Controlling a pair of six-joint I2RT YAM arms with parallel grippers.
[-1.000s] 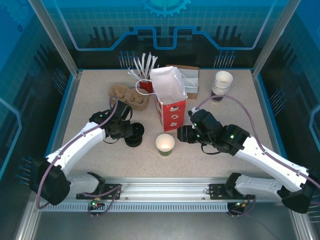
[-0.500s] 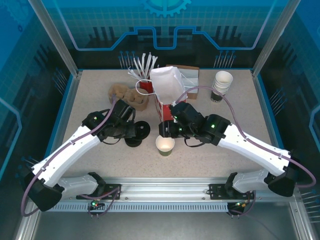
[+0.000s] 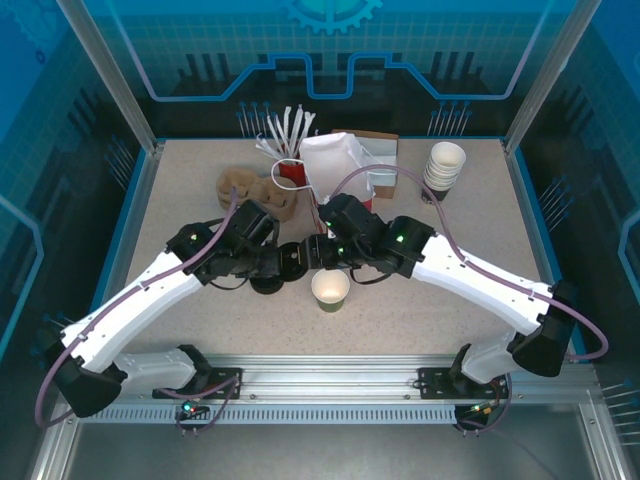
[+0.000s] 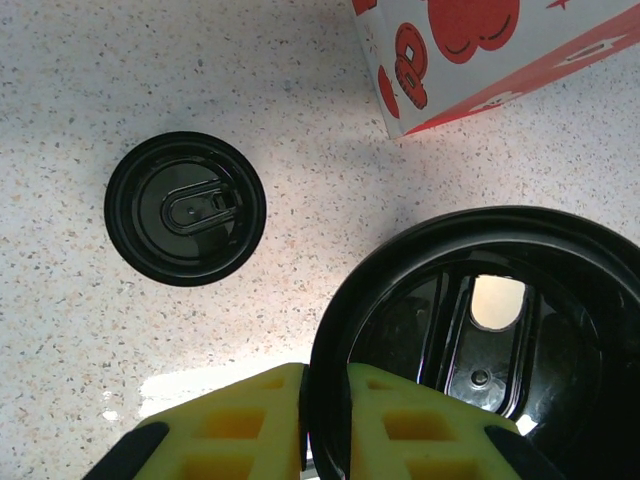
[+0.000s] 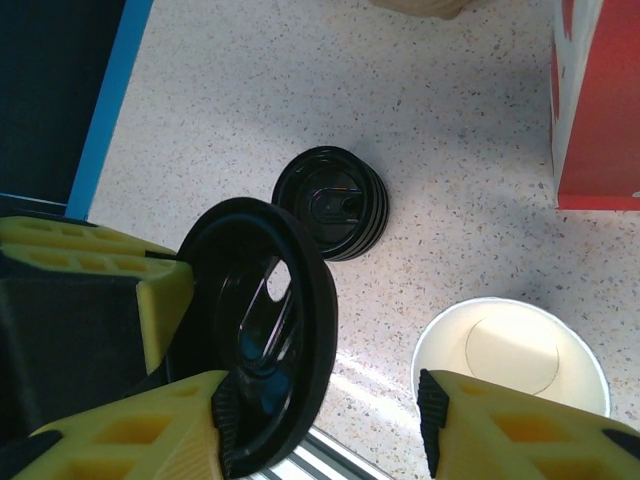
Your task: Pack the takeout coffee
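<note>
Rim of black lid (image 4: 400, 320) pinched in left gripper (image 4: 325, 400); lid stack (image 4: 186, 208) beyond its tips. Jaws of right gripper (image 5: 322, 400) apart, cup (image 5: 510, 350) beside one fingertip.

Reflections gleam on a glossy black plastic lid (image 4: 480, 340), pinched in the matt yellow plastic fingers (image 4: 235, 430) of the left gripper (image 4: 325, 400). At ten o'clock lies a lid stack (image 4: 186, 208) with the same smooth sheen. The table (image 4: 300, 130) is a speckled, stone-look surface, faintly shiny. At one o'clock stands a bag (image 4: 480, 60) of smooth printed paper. From above, the paper cup (image 3: 330, 288) shows a matt white inside, and the carrier (image 3: 258, 192), at eleven o'clock, is rough brown pulp.
</note>
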